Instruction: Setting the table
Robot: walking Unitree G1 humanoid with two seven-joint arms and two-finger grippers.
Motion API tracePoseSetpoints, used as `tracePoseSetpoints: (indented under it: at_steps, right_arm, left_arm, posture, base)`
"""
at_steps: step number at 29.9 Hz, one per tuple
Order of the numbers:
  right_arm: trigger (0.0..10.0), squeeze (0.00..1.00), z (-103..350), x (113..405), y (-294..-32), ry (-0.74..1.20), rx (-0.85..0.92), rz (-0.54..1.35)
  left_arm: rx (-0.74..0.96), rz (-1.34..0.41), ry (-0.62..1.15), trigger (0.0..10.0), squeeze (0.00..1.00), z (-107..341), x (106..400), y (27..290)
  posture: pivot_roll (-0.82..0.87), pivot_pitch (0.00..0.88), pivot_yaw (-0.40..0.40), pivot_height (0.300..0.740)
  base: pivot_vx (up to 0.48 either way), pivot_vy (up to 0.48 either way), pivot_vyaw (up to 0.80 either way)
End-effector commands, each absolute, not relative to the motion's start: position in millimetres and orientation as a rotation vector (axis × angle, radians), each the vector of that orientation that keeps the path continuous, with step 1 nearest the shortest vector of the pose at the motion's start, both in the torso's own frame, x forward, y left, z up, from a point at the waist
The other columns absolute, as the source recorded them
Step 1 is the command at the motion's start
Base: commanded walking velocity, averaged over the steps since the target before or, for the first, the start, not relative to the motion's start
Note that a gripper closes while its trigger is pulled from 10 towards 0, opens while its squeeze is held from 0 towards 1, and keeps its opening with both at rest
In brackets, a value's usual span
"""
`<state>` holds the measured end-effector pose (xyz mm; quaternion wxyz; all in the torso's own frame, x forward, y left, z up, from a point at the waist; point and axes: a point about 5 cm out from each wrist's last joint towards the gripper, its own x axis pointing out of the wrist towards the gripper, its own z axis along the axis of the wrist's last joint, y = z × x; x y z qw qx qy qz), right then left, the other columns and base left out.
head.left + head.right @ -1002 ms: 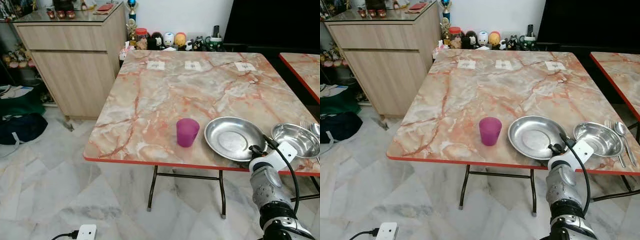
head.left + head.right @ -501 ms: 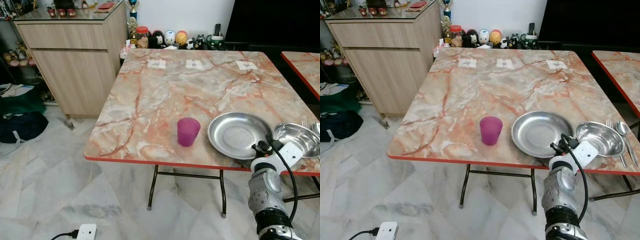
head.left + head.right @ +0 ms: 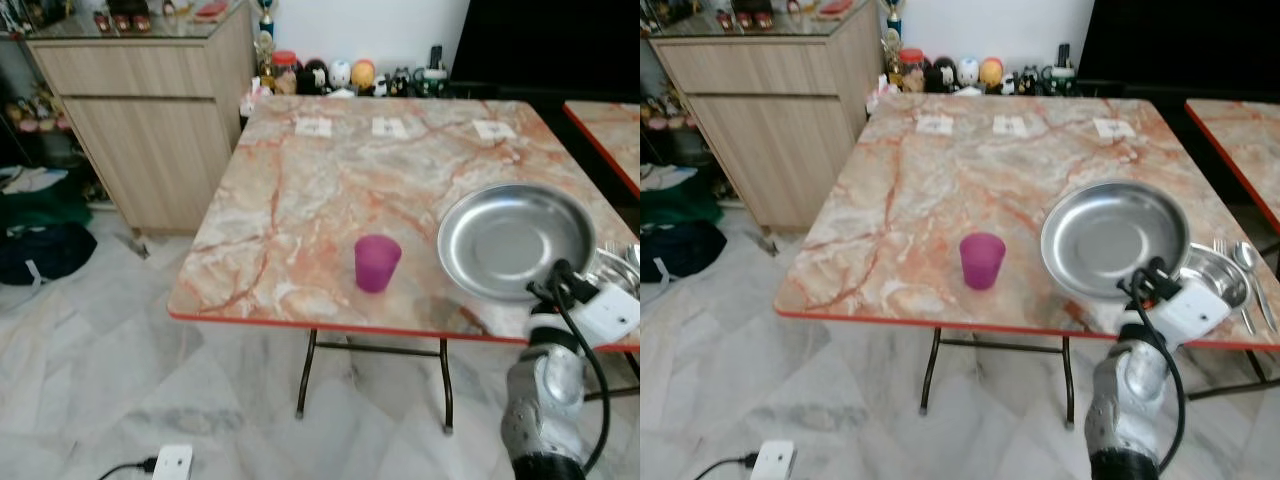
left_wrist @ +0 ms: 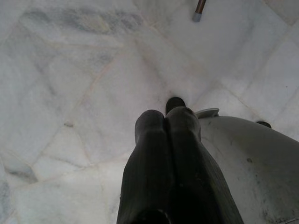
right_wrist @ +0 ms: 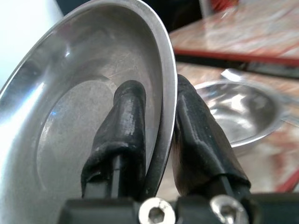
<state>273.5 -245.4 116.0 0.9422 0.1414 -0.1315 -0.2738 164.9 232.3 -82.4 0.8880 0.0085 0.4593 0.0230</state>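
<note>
One steel plate (image 3: 515, 240), counted first: we see it raised off the table (image 3: 330, 200) and tilted, its rim clamped between the two black fingers (image 5: 128, 126) of our right hand (image 5: 156, 135), one finger inside the dish and one behind it. One steel bowl (image 3: 1215, 275) sits on the table just beyond and to the right of that hand, partly hidden behind the plate's lower edge. One fork (image 3: 1223, 262) and one spoon (image 3: 1248, 262) lie side by side just past the bowl, at the table's right end. One purple cup (image 3: 377, 263) stands upright on the table, well to the left of the gripping hand and apart from the plate. Three small white cards (image 3: 390, 127) lie in a row at the far side of the table, well ahead of the hand. One second table (image 3: 605, 130), with the same red edge, stands to the right of the hand.

One left hand (image 4: 167, 128): we log it hanging low over the pale marble floor (image 4: 70, 93), its two fingers pressed together with nothing between them.

One wooden cabinet (image 3: 150, 110) stands beyond the table's left corner; a row of small figurines and jars (image 3: 340, 75), which we cannot count reliably, lines the wall behind the table. One white part of our left wrist hangs above the floor near the table's front left.
</note>
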Motion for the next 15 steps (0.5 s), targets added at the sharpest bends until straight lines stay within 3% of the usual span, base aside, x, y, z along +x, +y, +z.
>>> tracePoseSetpoints:
  at_steps: [1,9,10,11,12,15]
  right_arm:
    - [0.0,0.00,126.8,268.3,-249.0,-0.307,0.269,-0.584]
    - [0.0,0.00,133.9,242.2,-253.0,-0.307,0.264,-0.647]
    - [8.7,0.00,134.3,241.7,-252.2,-0.302,0.258,-0.647]
    - [8.7,0.00,134.6,241.3,-251.7,-0.298,0.255,-0.648]
    - [10.0,0.00,134.9,240.9,-251.2,-0.294,0.255,-0.649]
    - [10.0,0.00,135.6,242.8,-248.6,-0.284,0.265,-0.640]
  left_arm:
    - [0.032,0.042,0.966,10.0,0.00,-83.3,162.7,232.8]
    - [0.036,0.041,0.961,10.0,0.00,-82.6,163.6,233.6]
    - [0.037,0.040,0.961,10.0,0.00,-82.6,163.7,233.5]
    - [0.039,0.039,0.960,10.0,0.00,-82.5,163.9,233.5]
    - [0.040,0.038,0.960,10.0,0.00,-82.5,164.0,233.4]
    - [0.062,0.022,0.962,10.0,0.00,-83.1,163.9,230.9]
  posture:
    - [0.08,0.000,-0.011,0.740]
    - [0.07,0.000,-0.009,0.740]
    - [0.07,0.000,-0.009,0.740]
    - [0.07,0.000,-0.009,0.740]
    - [0.07,0.000,-0.009,0.740]
    - [0.07,0.000,-0.011,0.740]
  base:
    - [0.000,0.000,0.00]
    - [0.000,0.000,0.00]
    - [0.000,0.000,0.00]
    - [0.000,0.000,0.00]
    - [0.000,0.000,0.00]
    - [0.000,0.000,0.00]
